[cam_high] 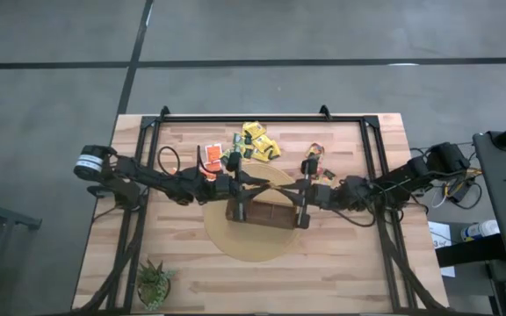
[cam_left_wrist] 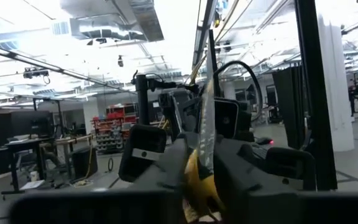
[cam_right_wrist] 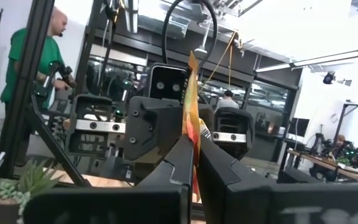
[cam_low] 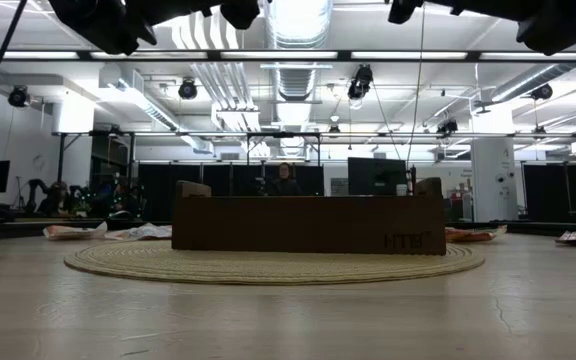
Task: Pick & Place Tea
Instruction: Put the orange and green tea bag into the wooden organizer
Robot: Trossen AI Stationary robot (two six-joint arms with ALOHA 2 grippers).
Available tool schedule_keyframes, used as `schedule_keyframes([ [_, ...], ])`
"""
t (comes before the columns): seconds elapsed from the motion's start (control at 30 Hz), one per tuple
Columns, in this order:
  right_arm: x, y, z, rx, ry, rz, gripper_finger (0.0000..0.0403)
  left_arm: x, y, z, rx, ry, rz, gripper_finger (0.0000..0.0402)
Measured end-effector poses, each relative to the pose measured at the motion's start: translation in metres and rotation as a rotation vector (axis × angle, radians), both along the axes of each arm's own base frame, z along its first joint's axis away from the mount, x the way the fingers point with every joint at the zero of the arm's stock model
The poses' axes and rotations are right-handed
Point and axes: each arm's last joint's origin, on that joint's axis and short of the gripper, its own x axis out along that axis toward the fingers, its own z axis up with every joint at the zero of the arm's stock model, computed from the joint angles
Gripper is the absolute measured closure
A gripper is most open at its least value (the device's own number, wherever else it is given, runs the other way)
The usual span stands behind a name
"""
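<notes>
Left gripper [cam_high: 238, 179]: over the left end of the brown box [cam_high: 266, 213], fingers pressed onto a thin yellow sachet [cam_left_wrist: 202, 168] that stands edge-on between them in the left wrist view
Right gripper [cam_high: 304, 186]: over the right end of the box, fingers pinched on the same sachet [cam_right_wrist: 192, 118], also seen edge-on in its own wrist view
Arms: both reach inward from opposite sides of the table [cam_high: 358, 263] and face each other across the box, fingertips meeting at one sachet
Box: long, dark brown, sits on a round woven mat [cam_low: 268, 265]; from table height only its front wall shows, compartments hidden
Loose tea: orange sachets [cam_high: 210, 156] just beside the left arm, a yellow and green heap [cam_high: 255, 143] behind the box, a few more [cam_high: 315, 158] near the right arm, all on bare wood
Plant [cam_high: 155, 283]: small pot at the near left corner, well clear of the work
Stage, judged: one sachet lifted and being passed from the right gripper to the left, release by the right likely next
Risk 1: grip is on a thin edge only, so a sachet could swivel or slip out short of its compartment
Risk 2: two grippers closing on one sachet could brush each other or nudge the box off the mat
Risk 3: a sachet released too high may land flat on a divider rather than inside
</notes>
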Motion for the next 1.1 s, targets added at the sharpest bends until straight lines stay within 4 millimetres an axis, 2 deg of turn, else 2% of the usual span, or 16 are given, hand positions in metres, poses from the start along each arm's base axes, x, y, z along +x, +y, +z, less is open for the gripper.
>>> schedule_keyframes([
  [0.07, -0.001, 0.0, -0.001, -0.01, 0.004, -0.004, 0.0394, 0.001, 0.0, -0.001, 0.009, 0.013, 0.003, 0.039],
  [0.3, 0.002, 0.0, -0.003, -0.04, 0.064, -0.008, 0.0387, 0.003, 0.0, 0.0, 0.033, 0.074, 0.016, 0.0398],
  [0.4, 0.005, 0.001, 0.0, -0.056, 0.107, -0.01, 0.0355, 0.001, 0.0, 0.003, 0.041, 0.106, 0.021, 0.0399],
  [0.57, 0.007, 0.0, 0.003, -0.039, 0.226, -0.059, 0.0272, -0.006, 0.002, 0.006, 0.055, 0.193, 0.033, 0.04],
  [0.7, 0.009, -0.002, 0.008, 0.022, 0.373, -0.116, 0.0204, -0.01, 0.003, 0.01, 0.094, 0.43, 0.025, 0.04],
  [0.8, 0.014, -0.004, 0.015, 0.092, 0.457, -0.124, 0.0168, -0.012, 0.003, 0.007, 0.087, 0.65, 0.014, 0.0401],
  [0.93, 0.019, -0.007, 0.014, 0.129, 0.586, -0.13, 0.0144, -0.008, 0.002, 0.001, 0.06, 0.759, 0.014, 0.0401],
  [1.1, 0.024, -0.004, 0.01, 0.121, 0.683, -0.099, 0.0148, -0.003, 0.003, 0.0, 0.057, 0.76, 0.04, 0.0401],
])
